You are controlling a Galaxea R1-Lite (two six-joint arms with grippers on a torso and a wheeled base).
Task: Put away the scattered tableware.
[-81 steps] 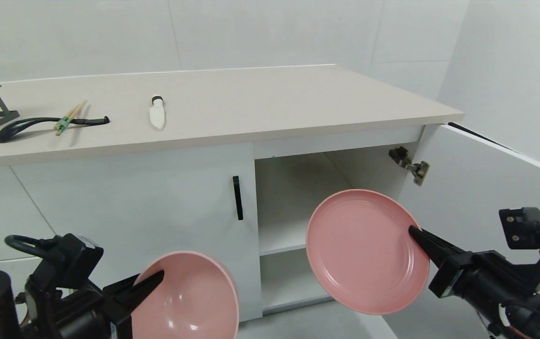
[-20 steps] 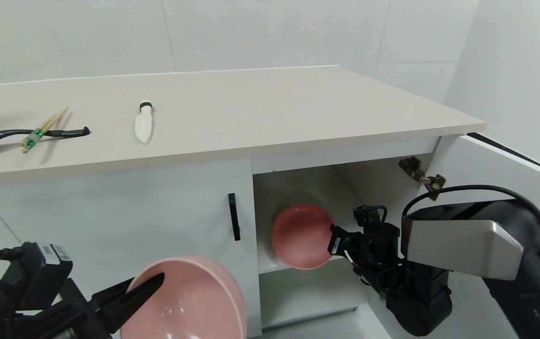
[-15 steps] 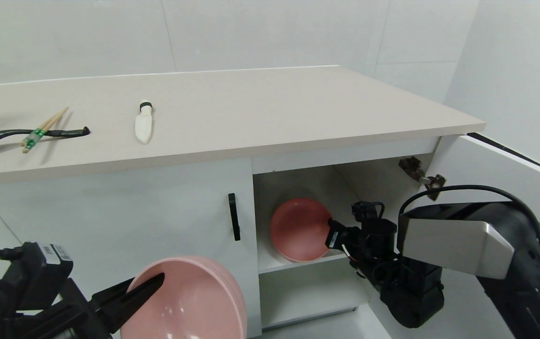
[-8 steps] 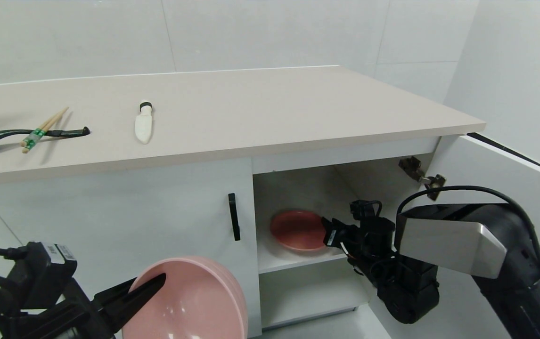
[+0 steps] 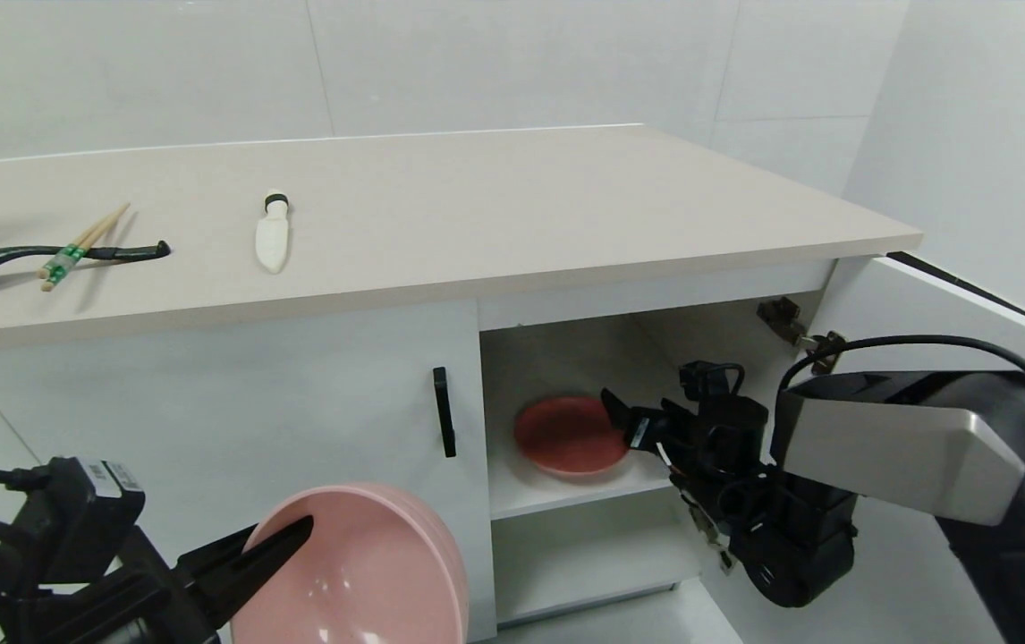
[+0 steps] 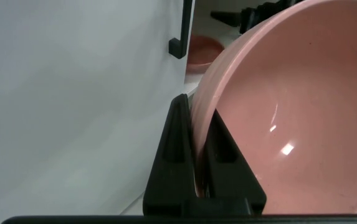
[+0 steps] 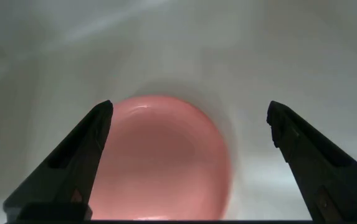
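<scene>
Step, as we read it: backing the right hand [image 5: 622,419] out of the cabinet [image 5: 512,358] once the plate [image 5: 571,436] is down; the pink plate lies flat on the upper shelf [image 5: 526,487], near the front edge.

To do it well, we'd pull straight back along the reach line and keep the fingers apart until they clear the rim, so nothing drags the plate off the shelf; watch the hinge [image 5: 790,326] and the swung-out door [image 5: 924,322] on the way; leave room beside the plate for the bowl [image 5: 360,572].

Right arm reaches in low from the robot's right, forearm roughly level, wrist at the cabinet mouth; its hand is released, fingers spread wide with the plate just ahead of them; rim contact we cannot tell.

Left arm sits low in front of the closed door [image 5: 208,402]; left hand [image 6: 197,118] is clenched on the pink bowl's rim, bowl tipped on edge.

Chopsticks [image 5: 81,243], a black ladle [image 5: 21,257] and a white utensil [image 5: 273,237] lie on the worktop [image 5: 495,197], not yet put away.
</scene>
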